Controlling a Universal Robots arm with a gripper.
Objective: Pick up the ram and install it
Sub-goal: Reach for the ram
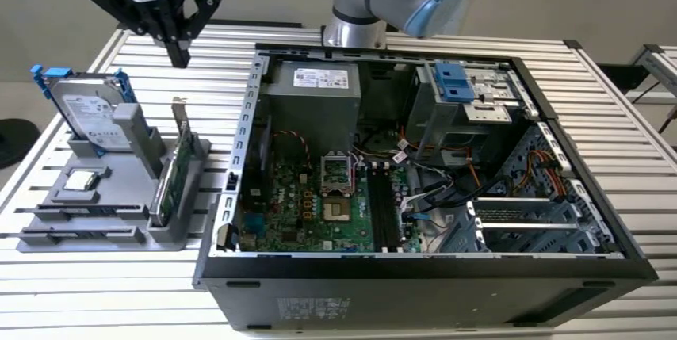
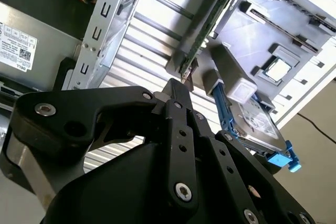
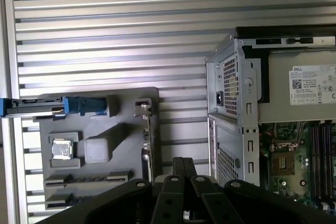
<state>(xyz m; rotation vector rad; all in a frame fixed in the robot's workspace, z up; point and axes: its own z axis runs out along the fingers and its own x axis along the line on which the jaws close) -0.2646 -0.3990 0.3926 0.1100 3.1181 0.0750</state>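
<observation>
My black claw (image 1: 180, 56) hangs pinched together and empty above the grey parts tray (image 1: 125, 172). In the exterior view, the slim dark-green ram stick (image 1: 87, 208) seems to stand on edge in a tray slot at seven o'clock from me, its long axis running three-to-nine.

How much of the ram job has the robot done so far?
Nothing looks done yet. The claw hangs shut and empty near the tall green card. The ram stands in the gray holder, untouched. Picking it up and fitting it into the computer's long black slots is all left.
</observation>
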